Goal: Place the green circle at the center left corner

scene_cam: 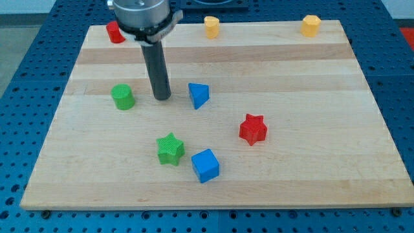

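Writing: no brand, label or lettering can be read anywhere in the frame.
Board: one pale wooden board [310,77] with plank seams, lying on a blue perforated table [29,77].
Block count: eight small plastic blocks in all.
Green: two, the green circle block [122,96] and a green star block [170,149].
Blue: two, a blue triangular block [198,95] and a blue cube block [206,165].
Red: two, a red star block [253,129] and a red block [115,32] of unclear shape, partly hidden by the arm.
Yellow: two, a yellow block [211,26] at the top centre and a yellow block [311,25] at the upper right, shapes unclear.
Task thing: the green circle block stands at left of centre, well in from the board's left edge.
Arm end: a straight dark rod with no jaws to spread or press together, holding nothing.
Tip place: my tip [162,98] rests on the board between the green circle block and the blue triangular block, about midway, with a clear gap to the circle's right side.
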`<action>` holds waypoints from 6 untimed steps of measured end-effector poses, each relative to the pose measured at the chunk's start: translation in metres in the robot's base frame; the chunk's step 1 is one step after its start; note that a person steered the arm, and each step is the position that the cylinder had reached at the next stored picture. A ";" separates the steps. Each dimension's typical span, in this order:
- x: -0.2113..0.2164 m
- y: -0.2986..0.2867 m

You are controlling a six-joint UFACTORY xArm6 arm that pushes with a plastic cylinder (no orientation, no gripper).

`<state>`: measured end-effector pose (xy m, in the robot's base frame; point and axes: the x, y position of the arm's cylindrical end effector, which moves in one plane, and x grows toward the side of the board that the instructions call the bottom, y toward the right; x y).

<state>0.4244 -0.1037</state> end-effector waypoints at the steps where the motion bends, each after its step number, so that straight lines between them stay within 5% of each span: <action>1: 0.006 -0.029; 4: -0.012 -0.095; 6: 0.041 -0.102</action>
